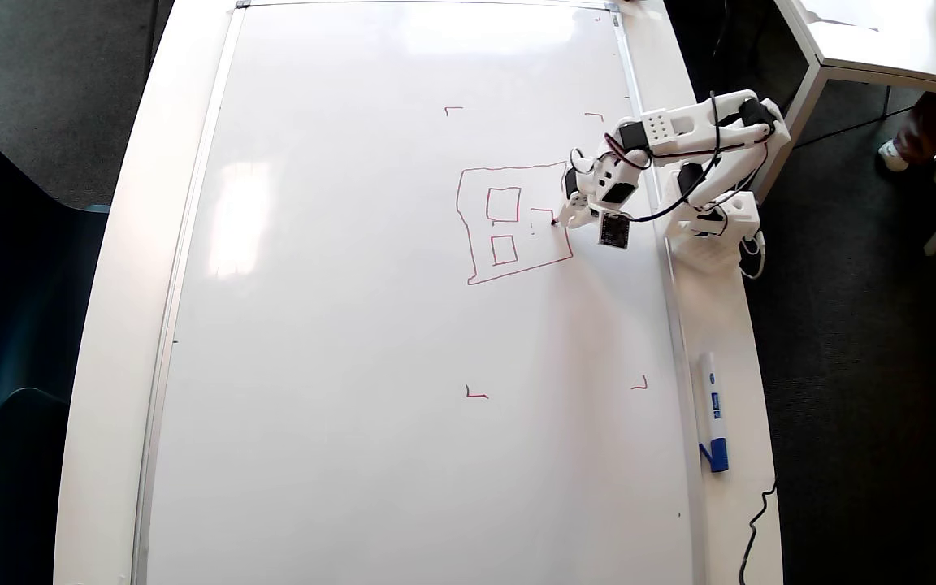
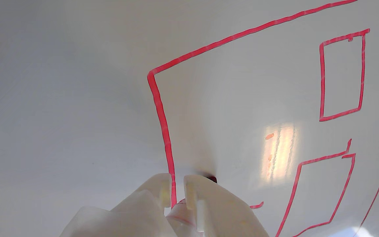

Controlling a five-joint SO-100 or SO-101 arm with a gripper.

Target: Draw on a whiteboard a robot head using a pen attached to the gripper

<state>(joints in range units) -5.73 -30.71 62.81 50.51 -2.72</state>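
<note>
The whiteboard (image 1: 354, 325) fills the table. On its right part is the robot head (image 1: 513, 169), a wobbly red square with two small rectangles inside and a short partial red line near the pen tip. My gripper (image 1: 572, 215) hangs over the square's right side, shut on the pen (image 1: 557, 219), whose tip touches the board just inside that side. In the wrist view my gripper (image 2: 176, 184) enters from the bottom. Its white fingers (image 2: 158, 191) clamp the pen (image 2: 179, 215), and the red outline (image 2: 164, 125) runs up the whiteboard (image 2: 61, 98) from between them.
Small red corner marks (image 1: 476, 395) sit around the drawing area. A white marker with a blue cap (image 1: 712, 422) lies on the table rim at the right, below the arm base (image 1: 712, 227). Another table (image 1: 882, 49) and a person's feet are at the far right.
</note>
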